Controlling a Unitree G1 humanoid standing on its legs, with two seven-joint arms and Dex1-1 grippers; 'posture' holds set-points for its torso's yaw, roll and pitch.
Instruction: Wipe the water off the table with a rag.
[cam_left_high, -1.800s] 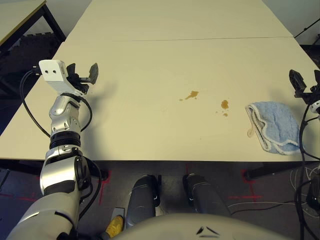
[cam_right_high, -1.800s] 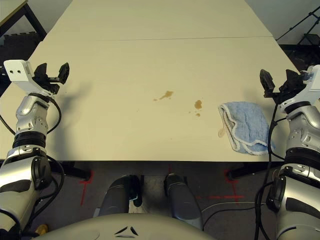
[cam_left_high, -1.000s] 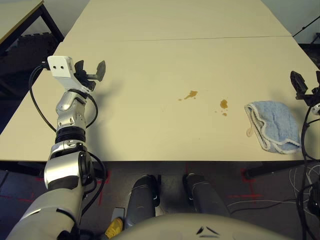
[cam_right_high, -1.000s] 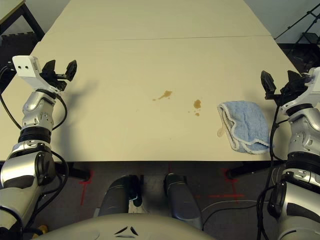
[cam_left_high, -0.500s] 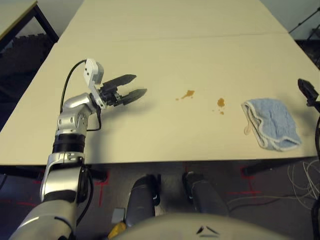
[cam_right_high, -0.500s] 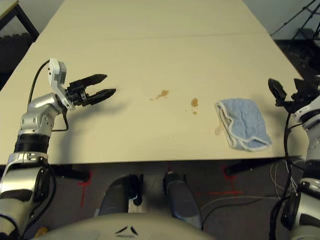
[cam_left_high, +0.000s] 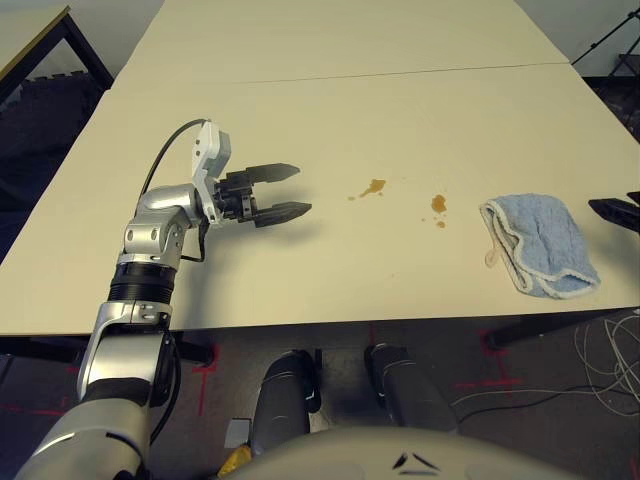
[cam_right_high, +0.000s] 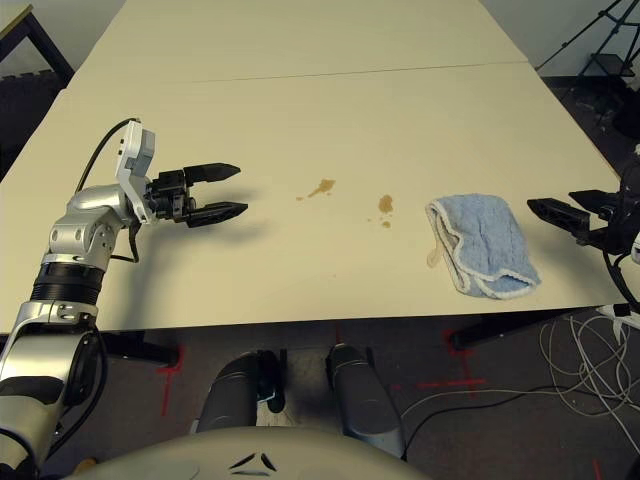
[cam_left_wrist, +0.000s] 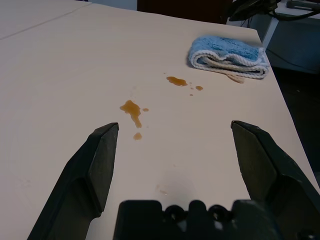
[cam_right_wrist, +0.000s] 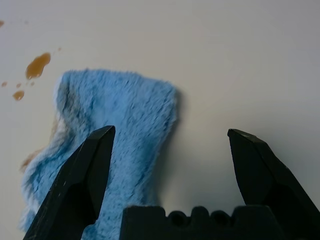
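The light blue rag (cam_right_high: 483, 245) lies bunched near the right front edge of the cream table (cam_right_high: 330, 120). Two amber-brown splotches of water rest left of it, one (cam_right_high: 320, 188) near the middle and one (cam_right_high: 385, 205) closer to the rag, also seen as water (cam_left_wrist: 131, 108). My right gripper (cam_right_high: 548, 210) is open, low over the table, pointing at the rag (cam_right_wrist: 120, 145) from the right with a gap between. My left gripper (cam_right_high: 232, 190) is open and empty, pointing right toward the water from well to its left.
A thin seam (cam_right_high: 330, 73) crosses the table farther back. Cables (cam_right_high: 590, 345) hang by the right front corner. A second tan tabletop (cam_left_high: 25, 30) with a black frame stands at the far left. Red cross marks (cam_right_high: 170, 375) are on the floor below.
My left gripper swung from the table's left edge inward and now points at the water. My right gripper dropped and turned to point at the rag. The head camera shifted.
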